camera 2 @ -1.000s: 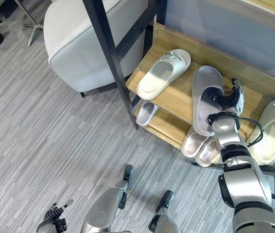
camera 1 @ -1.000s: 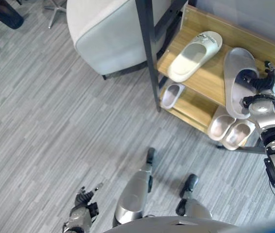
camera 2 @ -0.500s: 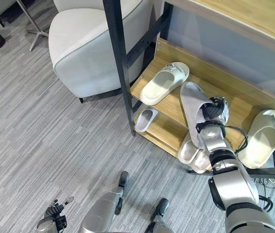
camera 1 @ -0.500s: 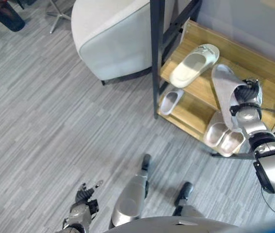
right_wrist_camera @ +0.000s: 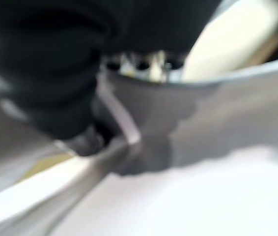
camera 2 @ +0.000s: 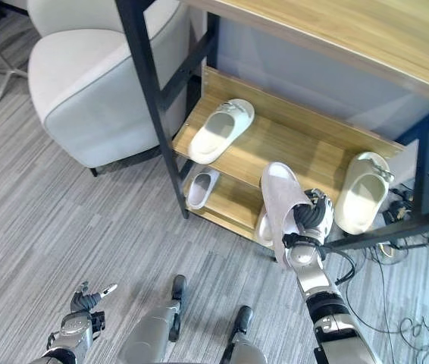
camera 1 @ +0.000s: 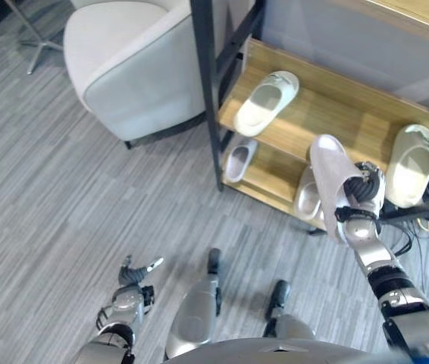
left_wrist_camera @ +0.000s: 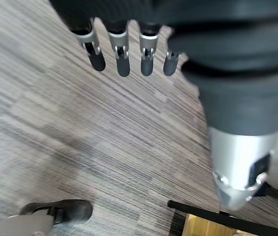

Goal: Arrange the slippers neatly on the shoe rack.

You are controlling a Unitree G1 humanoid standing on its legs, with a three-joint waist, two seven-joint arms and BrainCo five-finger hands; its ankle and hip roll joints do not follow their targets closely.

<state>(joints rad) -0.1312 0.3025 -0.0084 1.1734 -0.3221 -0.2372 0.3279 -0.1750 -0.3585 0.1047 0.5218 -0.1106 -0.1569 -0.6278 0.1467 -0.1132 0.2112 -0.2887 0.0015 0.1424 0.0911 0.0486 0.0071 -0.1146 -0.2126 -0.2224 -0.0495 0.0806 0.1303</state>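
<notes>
My right hand (camera 2: 311, 218) is clamped on the grey slipper (camera 2: 279, 203), fingers curled into its opening, so that it stands tilted on its edge in the air in front of the shoe rack (camera 2: 275, 140), its sole turned toward my left and its toe end pointing up and away from me. Past this hand and to its right a cream slipper (camera 2: 361, 192) lies flat on the rack's wooden shelf, close to the dark post at the rack's end. Well off to the left of the hand, on the same shelf, a second cream slipper (camera 2: 220, 128) lies with its toe toward the back wall. Just under the held slipper, on the lower shelf, a pale pair (camera 1: 307, 199) sits mostly hidden behind it, and further left on that lower shelf lies a small grey slipper (camera 2: 200, 187) near the black upright. Beyond the rack's left post stands a pale armchair (camera 2: 93, 83) on the grey striped floor (camera 2: 55, 235). My left hand (camera 1: 133, 274) hangs low over that floor, well apart from the rack, its fingers straight and spread, holding nothing.
</notes>
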